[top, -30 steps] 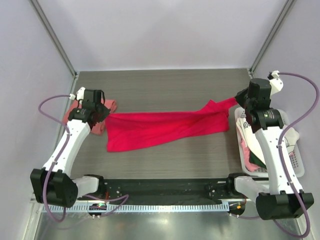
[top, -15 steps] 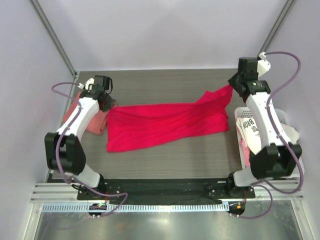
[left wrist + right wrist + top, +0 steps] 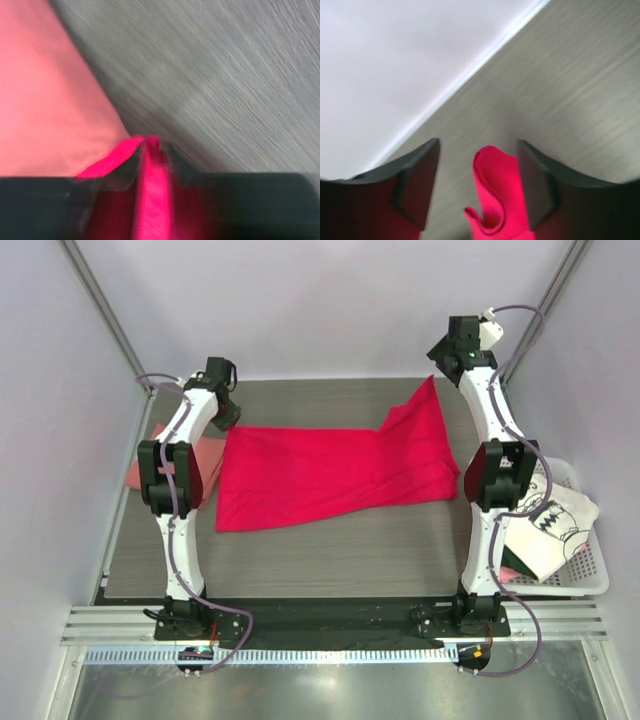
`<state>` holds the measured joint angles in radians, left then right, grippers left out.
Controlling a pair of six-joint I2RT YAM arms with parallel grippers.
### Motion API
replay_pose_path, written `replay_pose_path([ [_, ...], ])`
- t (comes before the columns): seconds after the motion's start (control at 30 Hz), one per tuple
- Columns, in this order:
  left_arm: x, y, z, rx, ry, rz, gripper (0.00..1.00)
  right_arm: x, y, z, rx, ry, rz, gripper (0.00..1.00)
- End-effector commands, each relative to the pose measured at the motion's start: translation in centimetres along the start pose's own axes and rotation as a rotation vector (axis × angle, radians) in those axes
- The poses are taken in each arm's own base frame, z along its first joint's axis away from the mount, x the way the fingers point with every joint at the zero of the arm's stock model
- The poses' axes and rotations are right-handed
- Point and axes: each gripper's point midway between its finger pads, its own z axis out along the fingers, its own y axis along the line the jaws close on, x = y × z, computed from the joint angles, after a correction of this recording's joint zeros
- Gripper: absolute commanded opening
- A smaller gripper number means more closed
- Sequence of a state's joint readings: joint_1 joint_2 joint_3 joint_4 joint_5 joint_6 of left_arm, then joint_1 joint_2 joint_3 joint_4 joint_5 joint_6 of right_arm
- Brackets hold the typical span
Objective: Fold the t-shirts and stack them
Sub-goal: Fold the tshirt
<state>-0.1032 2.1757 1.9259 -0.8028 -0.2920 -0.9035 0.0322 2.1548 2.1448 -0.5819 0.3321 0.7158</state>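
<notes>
The crimson-magenta t-shirt (image 3: 330, 475) lies spread across the middle of the table, its right corner drawn toward the back wall. My left gripper (image 3: 224, 412) is at the shirt's far-left corner. In the blurred left wrist view a fold of crimson cloth (image 3: 152, 190) runs between the parted fingers of that gripper (image 3: 152, 147). My right gripper (image 3: 438, 370) stands open over the far-right corner, and the curled crimson corner (image 3: 497, 190) lies loose between its fingers. A salmon-pink t-shirt (image 3: 148, 462) lies folded at the left edge. The white t-shirt with black print (image 3: 548, 525) rests in the basket.
A white plastic basket (image 3: 590, 585) stands at the right table edge with more cloth under the white shirt. The back wall (image 3: 395, 60) is close in front of the right gripper. Both arms are stretched out over the table's sides.
Both arms reached toward the back wall, pulling the crimson shirt's far corners back and flattening it. Both grippers, shut on the cloth before, have parted.
</notes>
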Motion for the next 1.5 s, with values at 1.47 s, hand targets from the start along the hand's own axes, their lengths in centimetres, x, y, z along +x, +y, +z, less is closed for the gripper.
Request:
replay_pose_path([
  [1.47, 4.6, 1.0, -1.7, -0.018, 0.059, 0.242, 0.77, 11.9, -3.2, 0.4, 0.118, 0.126, -0.248, 0.73],
])
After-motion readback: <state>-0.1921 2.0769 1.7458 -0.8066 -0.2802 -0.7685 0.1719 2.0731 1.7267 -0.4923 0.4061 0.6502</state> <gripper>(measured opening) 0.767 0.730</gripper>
